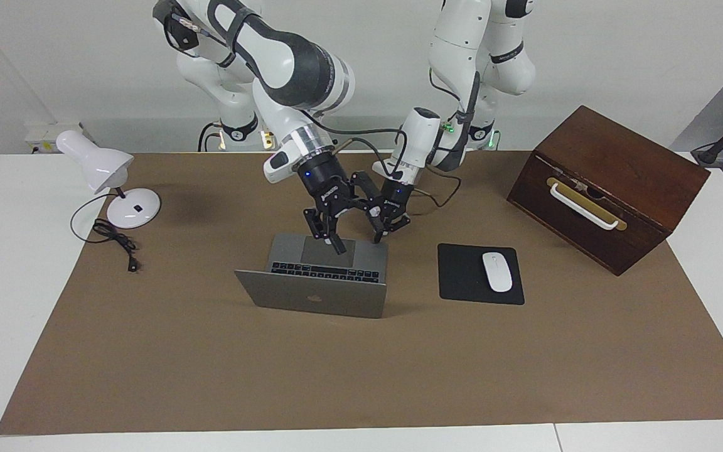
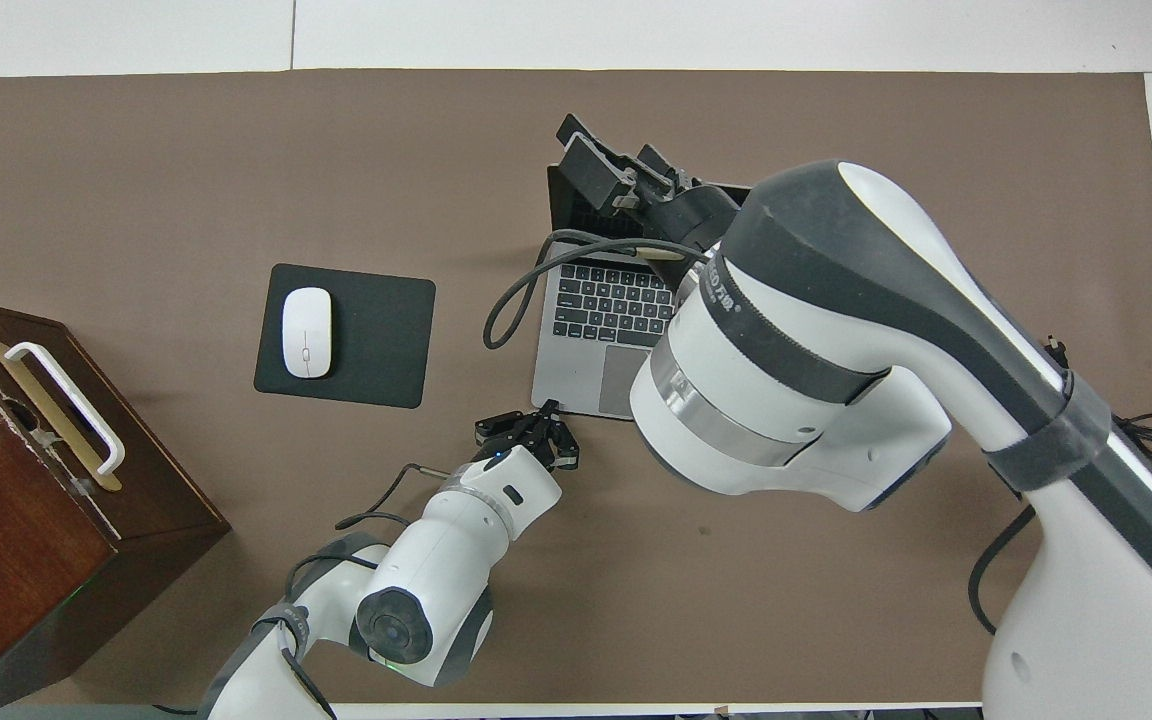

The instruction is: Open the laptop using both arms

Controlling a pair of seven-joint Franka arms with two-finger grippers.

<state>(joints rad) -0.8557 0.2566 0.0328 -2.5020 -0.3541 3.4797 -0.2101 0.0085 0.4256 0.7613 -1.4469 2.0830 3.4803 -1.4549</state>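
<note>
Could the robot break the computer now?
Maybe. The right claw hangs open over the laptop, so a low swing could hit the keys. The left claw sits at the base's corner; if it slips, the laptop could slide. A black cable droops over the keyboard and could snag.

mouse (image 1: 497,271) on mousepad (image 1: 462,276), beside laptop (image 1: 324,285)

one laptop (image 1: 321,295), one mouse (image 1: 497,271), one mousepad (image 1: 462,276), one lamp (image 1: 107,176), one wooden box (image 1: 606,185), two arms
</note>
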